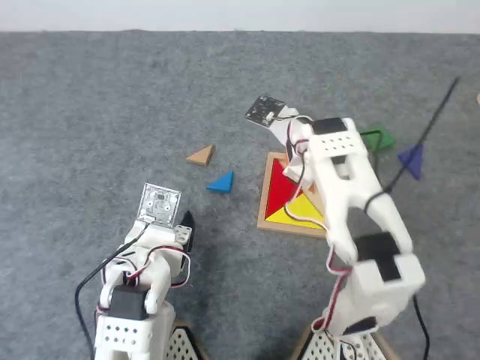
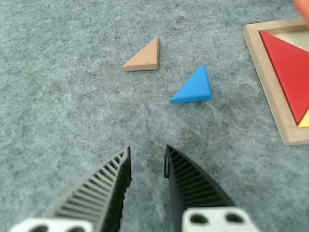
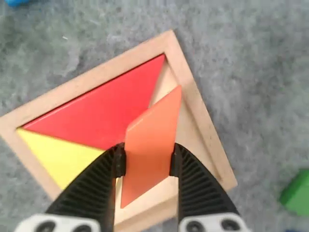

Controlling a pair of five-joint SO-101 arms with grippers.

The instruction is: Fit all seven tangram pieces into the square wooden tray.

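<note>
The square wooden tray (image 1: 265, 196) (image 3: 203, 125) (image 2: 264, 67) lies right of centre, holding a red triangle (image 3: 104, 111) (image 1: 279, 184) (image 2: 289, 67) and a yellow triangle (image 3: 60, 157) (image 1: 298, 212). My right gripper (image 3: 147, 157) hangs over the tray, shut on an orange parallelogram piece (image 3: 149, 152) held above the bare tray floor. My left gripper (image 2: 147, 159) (image 1: 187, 225) is open and empty, low over the carpet, near a blue triangle (image 2: 193, 87) (image 1: 222, 182) and a tan triangle (image 2: 143, 56) (image 1: 201, 155).
A green piece (image 1: 377, 138) (image 3: 295, 192) and a dark blue triangle (image 1: 412, 158) lie on the grey carpet right of the tray. A black cable (image 1: 427, 131) runs across the right side.
</note>
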